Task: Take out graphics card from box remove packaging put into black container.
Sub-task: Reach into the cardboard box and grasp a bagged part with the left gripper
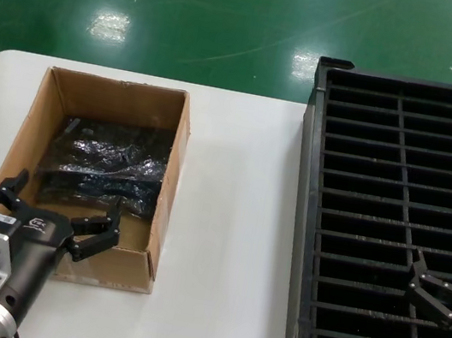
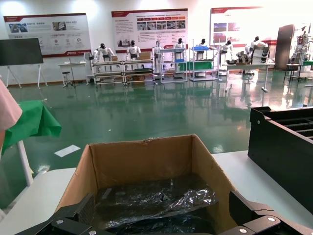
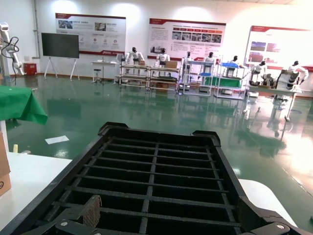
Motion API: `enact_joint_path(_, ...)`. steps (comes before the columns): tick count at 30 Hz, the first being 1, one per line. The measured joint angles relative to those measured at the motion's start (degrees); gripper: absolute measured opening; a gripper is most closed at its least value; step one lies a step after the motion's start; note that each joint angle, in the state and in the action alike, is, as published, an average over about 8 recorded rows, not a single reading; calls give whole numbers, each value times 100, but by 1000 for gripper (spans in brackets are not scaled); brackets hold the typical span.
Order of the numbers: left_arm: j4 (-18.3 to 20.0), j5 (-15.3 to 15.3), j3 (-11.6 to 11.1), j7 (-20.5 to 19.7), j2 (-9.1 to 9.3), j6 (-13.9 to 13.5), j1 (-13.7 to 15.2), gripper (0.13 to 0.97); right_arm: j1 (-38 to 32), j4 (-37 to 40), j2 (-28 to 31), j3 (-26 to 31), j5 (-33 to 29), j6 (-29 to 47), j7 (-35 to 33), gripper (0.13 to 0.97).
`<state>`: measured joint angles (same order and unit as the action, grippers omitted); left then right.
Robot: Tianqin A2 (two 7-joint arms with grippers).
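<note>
A: Where is the box?

B: The box [image 1: 95, 173] stands open on the left part of the white table [image 1: 230, 222], well apart from the crate [image 1: 390, 223], which takes up the right side.

A: Can you see the card?

B: Not plainly. Dark, shiny, crinkled wrapped bundles [image 1: 104, 170] lie on the box floor; the left wrist view shows the same crumpled plastic [image 2: 156, 203] down inside. I cannot tell whether a card is within it.

A: And the left gripper?

B: The left gripper [image 1: 58, 215] sits at the near end of the box, over its front wall, with its fingers [image 1: 97, 239] spread wide and nothing between them. In its own wrist view both finger tips frame the box mouth.

A: The right one?

B: The right gripper [image 1: 431, 294] hangs over the near right part of the crate, above the slots. Its fingers [image 1: 429, 277] are parted too, and empty.

A: What is in the crate?

B: Only the ribs and dark slots show in the head and right wrist views [image 3: 156, 181].
</note>
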<state>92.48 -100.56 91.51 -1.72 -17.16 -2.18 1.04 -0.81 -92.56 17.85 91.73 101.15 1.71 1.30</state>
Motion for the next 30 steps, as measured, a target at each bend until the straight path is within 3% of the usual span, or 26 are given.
enact_joint_path(12,-1,1,-2,3,-7,-9,3,966,0,0,0,0,0,0,0,966)
enact_joint_path(16,-25,19,16,5,-145,-86,52,966,0,0,0,0,0,0,0,966)
enact_joint_path(19,-89,86,103,-55,-412,-191,166,966,0,0,0,0,0,0,0,966)
enact_joint_path(23,-330,332,349,-135,-950,-483,549,966,0,0,0,0,0,0,0,966)
enact_joint_path(27,-879,691,650,183,-1485,-1115,1295,966,0,0,0,0,0,0,0,966)
enact_joint_path(30,-1505,994,813,729,-1704,-1750,2045,966,0,0,0,0,0,0,0,966)
